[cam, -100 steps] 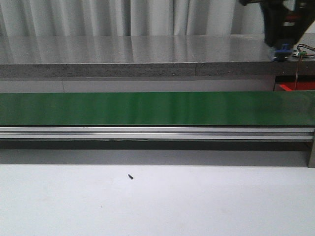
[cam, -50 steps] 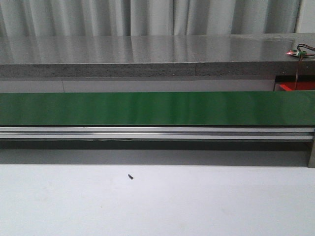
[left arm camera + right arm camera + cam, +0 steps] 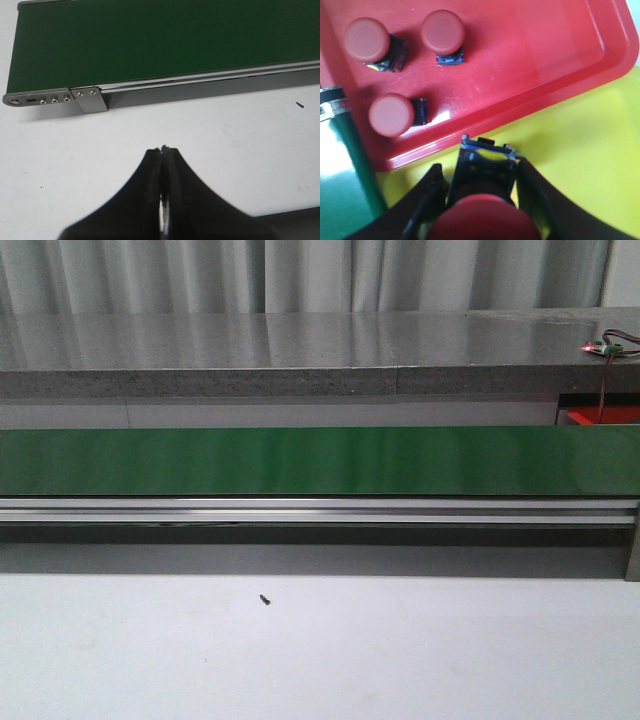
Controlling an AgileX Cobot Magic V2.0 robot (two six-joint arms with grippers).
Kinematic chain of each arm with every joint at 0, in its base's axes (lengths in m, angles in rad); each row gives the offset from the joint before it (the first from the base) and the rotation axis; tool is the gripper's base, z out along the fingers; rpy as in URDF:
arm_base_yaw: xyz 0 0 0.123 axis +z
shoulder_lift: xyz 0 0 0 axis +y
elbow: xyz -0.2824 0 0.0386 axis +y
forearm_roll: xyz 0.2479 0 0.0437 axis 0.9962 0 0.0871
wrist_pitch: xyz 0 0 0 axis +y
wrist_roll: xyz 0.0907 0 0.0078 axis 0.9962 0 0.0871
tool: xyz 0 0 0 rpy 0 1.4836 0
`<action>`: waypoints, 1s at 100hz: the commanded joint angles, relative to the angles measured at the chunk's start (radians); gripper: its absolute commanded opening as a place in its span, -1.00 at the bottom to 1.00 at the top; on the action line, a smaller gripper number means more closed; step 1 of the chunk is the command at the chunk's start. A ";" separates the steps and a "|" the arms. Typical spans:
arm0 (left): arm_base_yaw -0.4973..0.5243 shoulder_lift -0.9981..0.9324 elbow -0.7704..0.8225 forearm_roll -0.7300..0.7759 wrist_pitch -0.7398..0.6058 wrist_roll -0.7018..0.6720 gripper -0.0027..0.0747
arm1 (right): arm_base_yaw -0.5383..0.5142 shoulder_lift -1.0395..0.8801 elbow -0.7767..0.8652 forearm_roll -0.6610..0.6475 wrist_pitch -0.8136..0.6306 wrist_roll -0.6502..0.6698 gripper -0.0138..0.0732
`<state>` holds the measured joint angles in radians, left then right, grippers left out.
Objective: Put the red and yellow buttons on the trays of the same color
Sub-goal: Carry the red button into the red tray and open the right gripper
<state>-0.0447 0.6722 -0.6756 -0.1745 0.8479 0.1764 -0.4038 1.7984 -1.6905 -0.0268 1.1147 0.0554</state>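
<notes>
In the right wrist view my right gripper [image 3: 482, 200] is shut on a red button [image 3: 485, 220], whose black body sits between the two fingers. It hangs over the yellow tray [image 3: 590, 150], just beside the rim of the red tray [image 3: 535, 60]. Three red buttons [image 3: 366, 39], [image 3: 443, 31], [image 3: 391, 115] lie on the red tray. No yellow button shows. My left gripper [image 3: 163, 150] is shut with nothing in it, above the white table near one end of the green conveyor belt [image 3: 165, 40]. Neither gripper appears in the front view.
The green conveyor belt [image 3: 320, 460] runs across the whole front view on an aluminium rail, with a grey counter [image 3: 300, 345] behind. A corner of the red tray [image 3: 600, 417] shows at far right. A small black speck [image 3: 265, 599] lies on the white table.
Earlier the right arm hung at the upper right of the front view; it has since left that view. Nothing else there has moved.
</notes>
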 commanded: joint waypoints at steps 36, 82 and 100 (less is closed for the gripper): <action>-0.008 -0.002 -0.024 -0.019 -0.052 -0.003 -0.98 | -0.012 0.113 -0.021 0.092 -0.109 -0.111 -0.19; -0.008 -0.002 -0.024 -0.019 -0.052 -0.003 -0.98 | -0.019 0.205 -0.025 0.102 -0.234 -0.117 -0.19; -0.008 -0.002 -0.024 -0.019 -0.052 -0.003 -0.98 | -0.019 0.220 -0.026 0.103 -0.283 -0.117 -0.19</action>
<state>-0.0447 0.6722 -0.6756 -0.1745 0.8479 0.1764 -0.4192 2.0712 -1.6882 0.0666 0.8846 -0.0518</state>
